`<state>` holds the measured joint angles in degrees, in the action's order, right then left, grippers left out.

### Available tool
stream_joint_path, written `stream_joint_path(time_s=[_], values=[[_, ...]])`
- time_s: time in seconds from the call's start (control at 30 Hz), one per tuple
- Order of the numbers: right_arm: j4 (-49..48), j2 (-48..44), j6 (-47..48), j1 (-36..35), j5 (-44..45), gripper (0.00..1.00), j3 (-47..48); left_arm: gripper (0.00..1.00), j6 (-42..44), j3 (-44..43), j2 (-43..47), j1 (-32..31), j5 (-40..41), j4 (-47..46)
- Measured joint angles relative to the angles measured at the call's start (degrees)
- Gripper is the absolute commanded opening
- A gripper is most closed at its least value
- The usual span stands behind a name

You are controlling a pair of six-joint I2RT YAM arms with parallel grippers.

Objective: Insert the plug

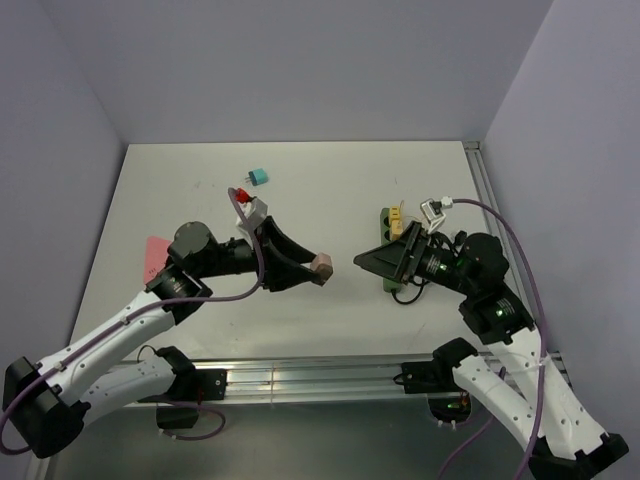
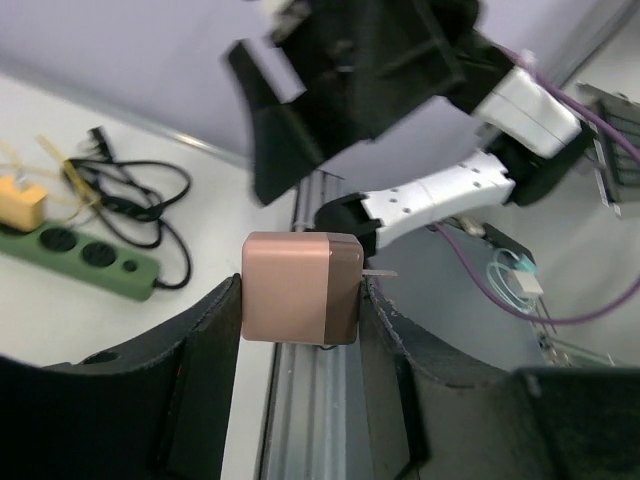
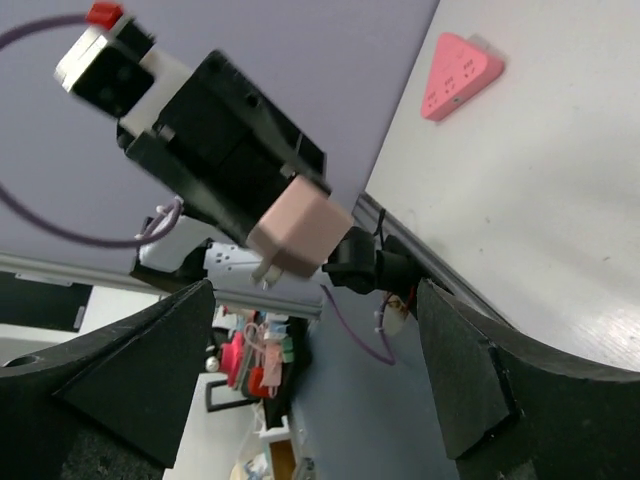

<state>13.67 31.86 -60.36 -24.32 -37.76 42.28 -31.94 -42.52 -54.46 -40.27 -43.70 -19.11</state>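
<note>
The plug (image 1: 323,266) is a pinkish-brown cube with metal prongs, and my left gripper (image 1: 320,268) is shut on it above the table's middle. In the left wrist view the plug (image 2: 300,288) sits clamped between the black fingers (image 2: 200,340), its prongs pointing right. The green power strip (image 1: 388,262) lies at the right, partly hidden under my right gripper (image 1: 365,262), which is open and faces the plug from a short gap away. The right wrist view shows the plug (image 3: 300,232) ahead of that gripper's (image 3: 315,310) spread jaws, with nothing between them.
A yellow plug (image 2: 20,200) sits in the strip (image 2: 80,255), whose black cable (image 2: 140,190) coils beside it. A pink triangular piece (image 1: 155,255) lies at the left and a teal block (image 1: 260,177) at the back. A metal rail (image 1: 300,378) runs along the near edge.
</note>
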Motion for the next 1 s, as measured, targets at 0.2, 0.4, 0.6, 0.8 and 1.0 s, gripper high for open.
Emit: stream_joint_path(time_s=[0.2, 0.4, 0.6, 0.8, 1.0], values=[[-6.75, 5.86, -4.39, -2.6, -2.12, 0.89, 0.31, 0.01, 3.87, 0.0, 1.84, -4.39, -0.48, -3.23], [-14.14, 8.81, -9.09, -7.26, -0.79, 0.89, -2.23, 0.0, 4.79, 0.0, 1.6, -6.21, 1.11, -6.49], [-21.64, 9.07, -14.12, -10.69, 1.64, 0.89, -5.4, 0.0, 5.62, 0.02, 1.09, -8.83, 3.67, -8.02], [-28.68, 9.01, -18.82, -14.27, 4.17, 0.88, -7.3, 0.0, 5.84, 0.55, 1.18, -11.04, 6.58, -11.69], [-32.98, 8.11, -22.67, -17.88, 7.26, 0.86, -9.03, 0.0, 6.86, 1.16, 1.36, -12.41, 8.94, -14.27]])
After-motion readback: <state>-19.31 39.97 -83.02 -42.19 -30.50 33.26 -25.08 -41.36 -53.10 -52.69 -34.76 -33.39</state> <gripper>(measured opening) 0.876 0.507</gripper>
